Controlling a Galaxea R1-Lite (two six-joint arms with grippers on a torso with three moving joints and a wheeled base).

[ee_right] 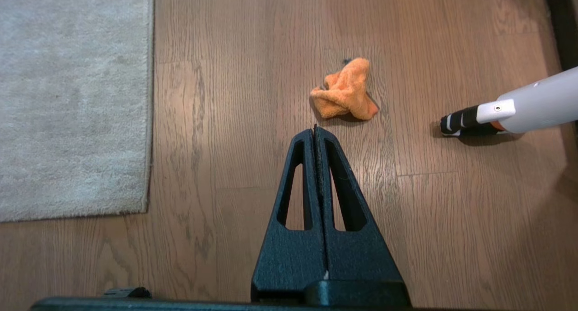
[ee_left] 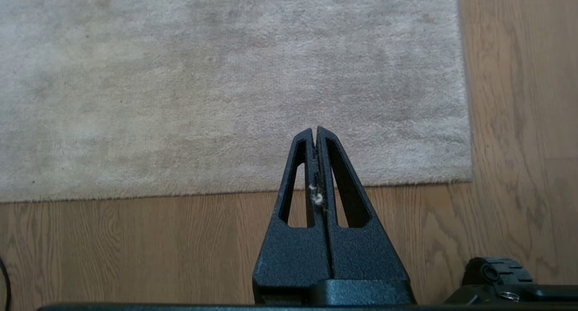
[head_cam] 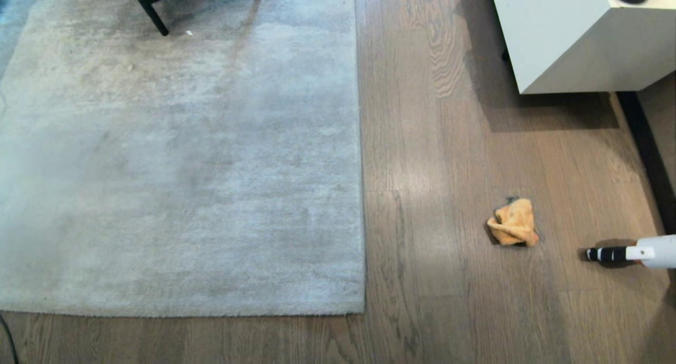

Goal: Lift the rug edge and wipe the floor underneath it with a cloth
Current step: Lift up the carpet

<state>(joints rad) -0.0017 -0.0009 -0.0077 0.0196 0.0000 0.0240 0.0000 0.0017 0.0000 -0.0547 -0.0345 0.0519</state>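
A: What's your head view giving you?
B: Rug (head_cam: 179,158) lies flat, its edge (head_cam: 361,168) on the floor (head_cam: 422,279). Cloth (head_cam: 513,222) sits crumpled, well right of it, near a white nozzle (head_cam: 634,253).
A: Left wrist?
B: Your left gripper (ee_left: 315,131) is clenched, empty, over the rug's near border.
A: Right wrist?
B: Right gripper (ee_right: 314,129) clenched, empty, just short of the cloth (ee_right: 345,90).

Fuzzy orange cloth (head_cam: 513,222) lies on faintly glossy wood-grain floor (head_cam: 433,195) beside a matt short-pile rug (head_cam: 185,158).

No readable text, label, brand, number or sign shows anywhere.
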